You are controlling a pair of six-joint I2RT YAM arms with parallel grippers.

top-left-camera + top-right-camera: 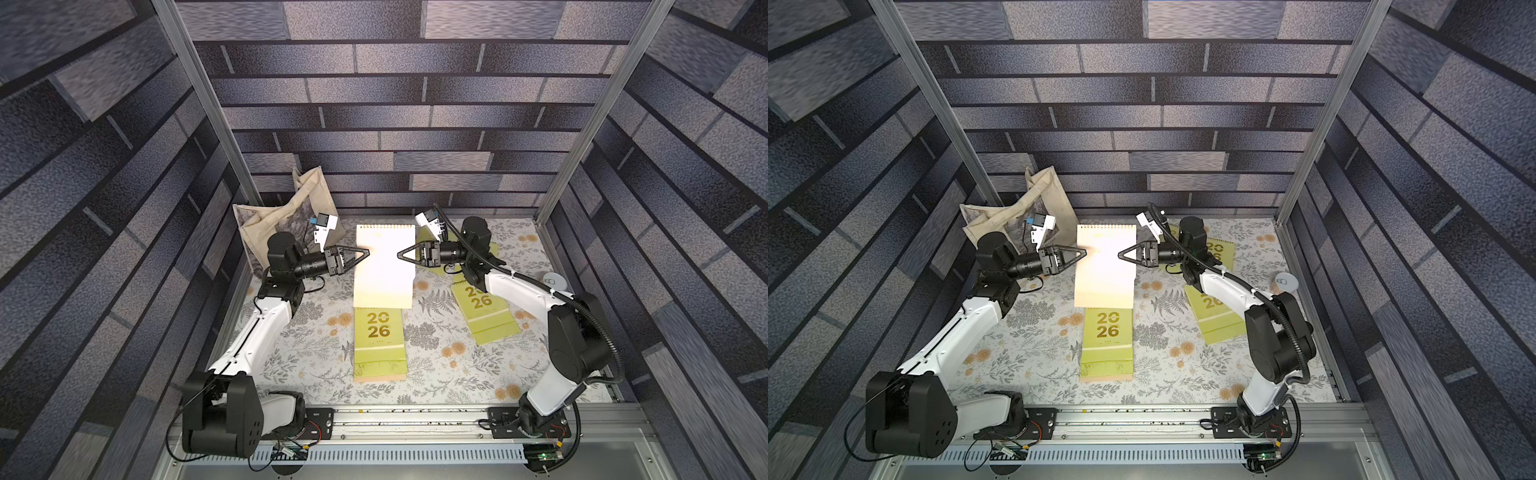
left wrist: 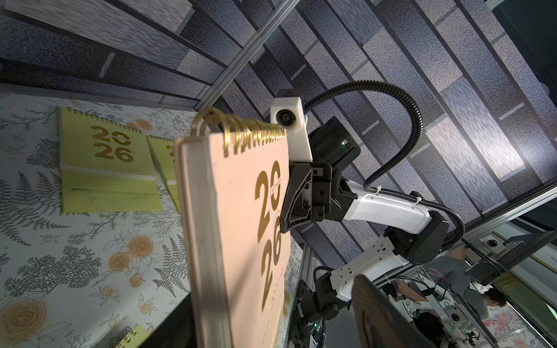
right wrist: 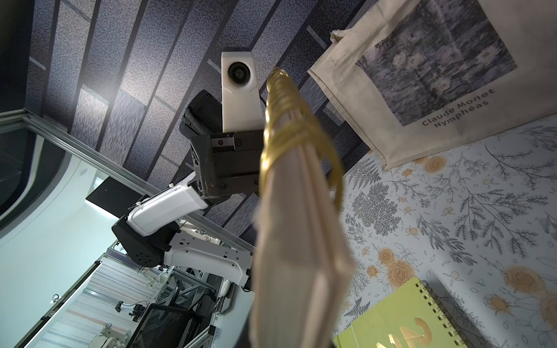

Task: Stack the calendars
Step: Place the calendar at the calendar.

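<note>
Peach calendar (image 1: 384, 266) is being held in the air over the middle green calendar (image 1: 379, 332) on the worktop (image 1: 440, 365), clamped at its edge by the right hand (image 1: 400, 254); the left hand (image 1: 368, 252) is spread apart opposite. Reckon it's best being lowered flat, spirals matched, before being released.

Gold "2026" marks the lime-green spiral-bound calendar (image 1: 379, 328) and the peach-pink spiral-bound calendar (image 2: 241, 226). The cream canvas tote bag (image 3: 373, 120) reads "Claude Monet Nymphéas".
</note>
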